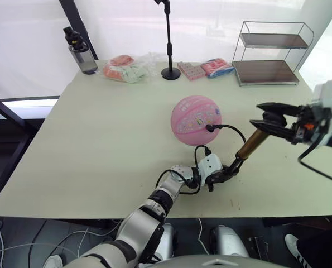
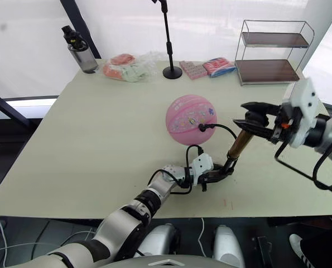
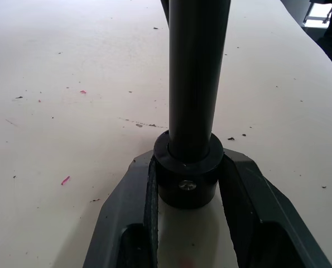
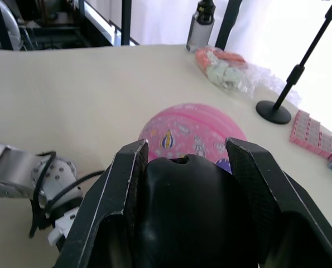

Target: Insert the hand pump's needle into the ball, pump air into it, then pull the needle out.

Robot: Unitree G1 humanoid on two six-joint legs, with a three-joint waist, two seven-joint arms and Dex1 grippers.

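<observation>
The left hand, low and right of centre in the head views, is clamping the base end of the hand pump against the surface, steadying it for pumping. The right hand, at the right edge, is gripping the pump's black handle. The hose is running to the ball at centre, the needle apparently seated in it.

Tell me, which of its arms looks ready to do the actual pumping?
The right. Its tool grips the handle atop the hand pump, free to push down. The left tool clamps the pump's base on the table; the needle is at the ball.
</observation>
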